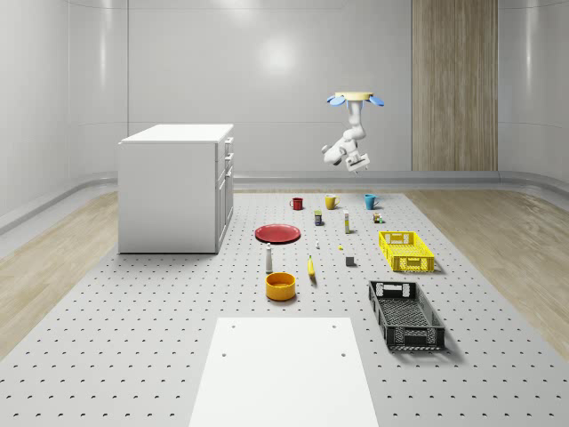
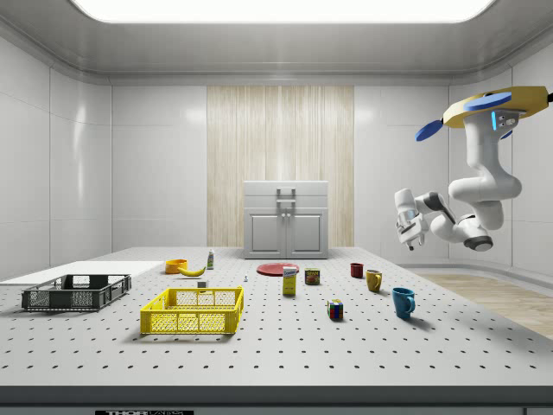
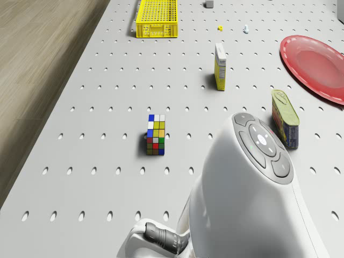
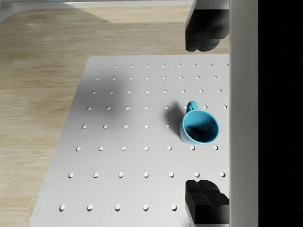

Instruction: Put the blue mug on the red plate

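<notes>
Wrist view: the hand (image 4: 207, 120) is spread wide and holds nothing, its two fingers (image 4: 204, 29) either side of the mug (image 4: 200, 127) well below. The mug stands upright on the surface (image 4: 132, 156), near its far edge. The drone (image 1: 355, 99) hovers high above that edge. The plate (image 1: 278, 233) lies nearer the surface's middle, well apart from the mug.

The whole-scene view looks down the pegboard table (image 1: 133, 356) from its near end; the side view watches low from one side. Both share the round red plate (image 1: 278, 233) and white cabinet (image 2: 286, 220).
</notes>
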